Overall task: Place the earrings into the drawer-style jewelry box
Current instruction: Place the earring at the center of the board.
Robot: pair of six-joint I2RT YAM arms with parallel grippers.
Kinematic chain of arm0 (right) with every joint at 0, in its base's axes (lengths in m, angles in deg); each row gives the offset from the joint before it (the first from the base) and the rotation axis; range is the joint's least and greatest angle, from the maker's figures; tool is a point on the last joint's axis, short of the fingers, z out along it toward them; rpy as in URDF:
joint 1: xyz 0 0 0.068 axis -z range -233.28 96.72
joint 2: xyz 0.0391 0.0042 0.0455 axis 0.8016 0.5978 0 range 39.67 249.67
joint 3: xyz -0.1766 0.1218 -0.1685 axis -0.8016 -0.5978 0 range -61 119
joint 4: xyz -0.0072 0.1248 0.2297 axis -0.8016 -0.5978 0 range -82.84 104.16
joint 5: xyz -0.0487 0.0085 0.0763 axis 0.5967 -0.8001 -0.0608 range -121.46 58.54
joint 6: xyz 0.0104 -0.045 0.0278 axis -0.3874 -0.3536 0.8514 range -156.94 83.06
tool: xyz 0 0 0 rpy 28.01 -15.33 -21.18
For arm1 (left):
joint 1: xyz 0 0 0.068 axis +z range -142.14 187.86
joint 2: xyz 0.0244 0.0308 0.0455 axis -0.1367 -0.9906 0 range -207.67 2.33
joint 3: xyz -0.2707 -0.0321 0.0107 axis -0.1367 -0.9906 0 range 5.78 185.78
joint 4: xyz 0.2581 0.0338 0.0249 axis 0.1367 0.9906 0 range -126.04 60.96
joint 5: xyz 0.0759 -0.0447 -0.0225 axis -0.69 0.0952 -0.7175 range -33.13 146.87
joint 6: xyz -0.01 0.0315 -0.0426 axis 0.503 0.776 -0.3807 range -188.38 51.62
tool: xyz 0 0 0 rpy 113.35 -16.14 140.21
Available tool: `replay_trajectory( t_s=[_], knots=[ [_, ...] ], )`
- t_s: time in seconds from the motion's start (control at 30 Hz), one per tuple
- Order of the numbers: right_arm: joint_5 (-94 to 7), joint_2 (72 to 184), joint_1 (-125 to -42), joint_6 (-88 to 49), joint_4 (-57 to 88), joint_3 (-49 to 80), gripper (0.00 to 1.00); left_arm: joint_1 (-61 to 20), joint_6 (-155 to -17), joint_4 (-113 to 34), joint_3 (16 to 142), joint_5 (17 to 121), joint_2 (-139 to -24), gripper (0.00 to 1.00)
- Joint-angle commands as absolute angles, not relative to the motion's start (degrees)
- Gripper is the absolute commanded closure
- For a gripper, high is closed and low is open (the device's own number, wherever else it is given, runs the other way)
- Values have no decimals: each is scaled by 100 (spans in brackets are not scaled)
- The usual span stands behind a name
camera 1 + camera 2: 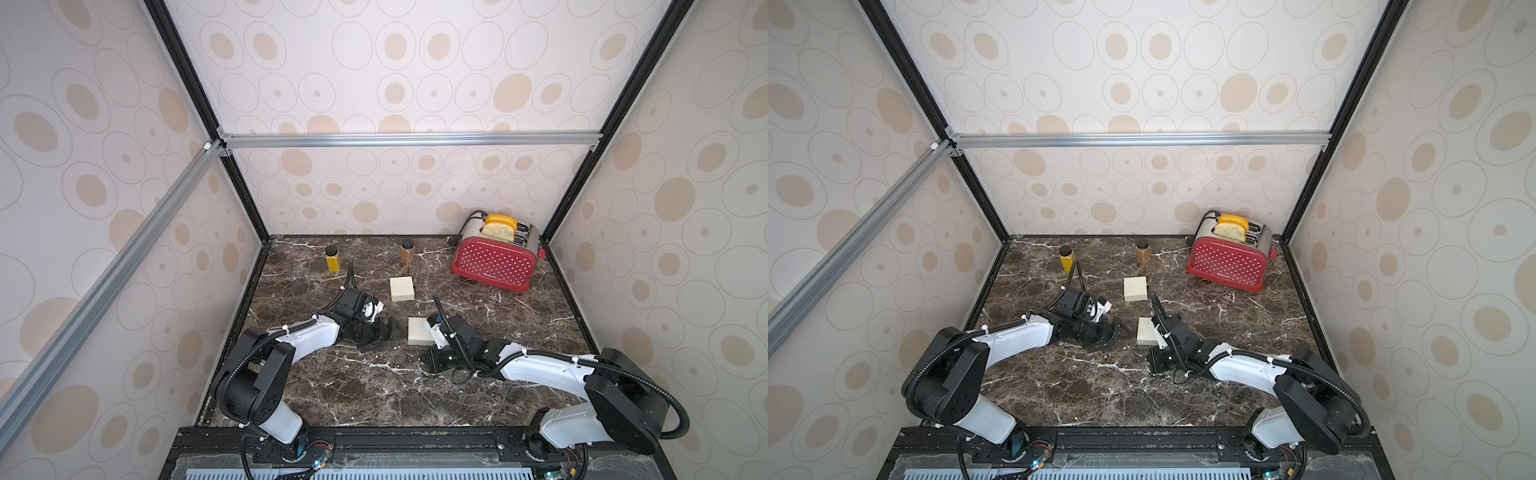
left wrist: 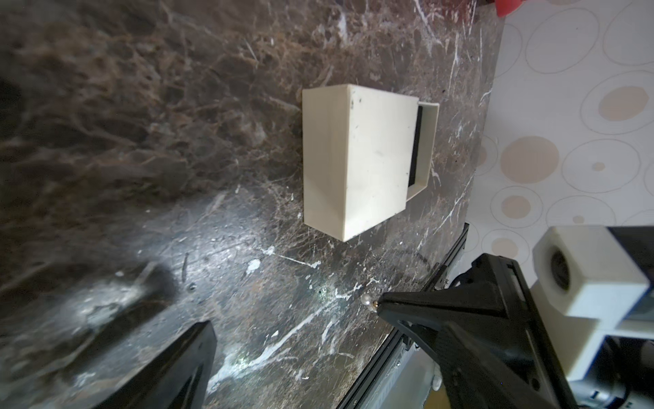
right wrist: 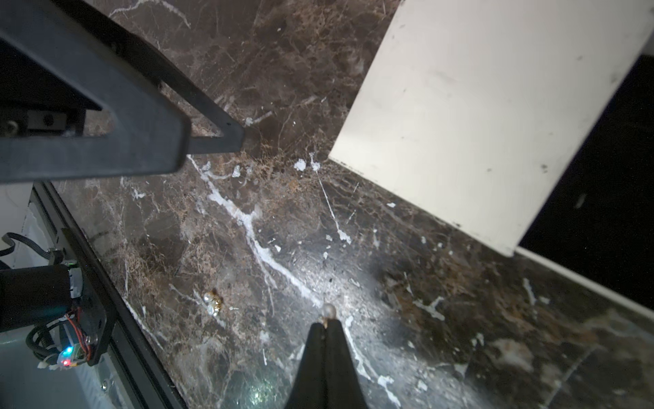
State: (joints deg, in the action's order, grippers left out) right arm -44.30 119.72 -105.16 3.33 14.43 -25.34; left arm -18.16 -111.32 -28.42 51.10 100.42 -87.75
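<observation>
The right gripper point(image 3: 326, 324) is pinched fully closed on a pearl earring point(image 3: 327, 310) — the bead sticks out just past its tips, low over the dark marble surface point(image 1: 365, 395). The left wrist view shows the same grip from the side, with the pearl at the end of the closed black fingers and apart from the box. A second earring point(image 3: 213, 301) (a small gold and pearl cluster) lies loose on the surface. It is near the black front rail and well apart from the box.

The jewelry box point(image 3: 477, 117) is cream and lies flat near the middle of the surface, just beside the right arm's wrist in both top views. Its drawer point(image 3: 601, 198) is pulled partway out and shows a dark lining; whether anything lies inside I cannot tell.

The left gripper point(image 1: 386, 333) has its jaws spread wide and holds nothing — it sits low, near the box on the side away from the right arm. Another cream box point(image 1: 402, 289) rests farther back. A red toaster point(image 1: 494, 262) with bread in its slots stands at the back right corner.
</observation>
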Motion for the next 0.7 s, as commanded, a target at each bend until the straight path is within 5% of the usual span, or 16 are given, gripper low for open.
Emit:
replay_trajectory(
  t_s=[0.0,0.4,0.67],
  knots=[
    [-4643,12025,-10495,428,1408,-2520,100,-1760,-11277,-3097,5047,10250,-8819,1],
    [-4995,12846,-10832,147,278,-1975,99,-1722,-11205,-2656,5078,9963,-8999,1],
    [-4617,12342,-10791,205,-461,-1524,62,-1701,-11147,-2534,5255,9960,-9067,1]
  ],
)
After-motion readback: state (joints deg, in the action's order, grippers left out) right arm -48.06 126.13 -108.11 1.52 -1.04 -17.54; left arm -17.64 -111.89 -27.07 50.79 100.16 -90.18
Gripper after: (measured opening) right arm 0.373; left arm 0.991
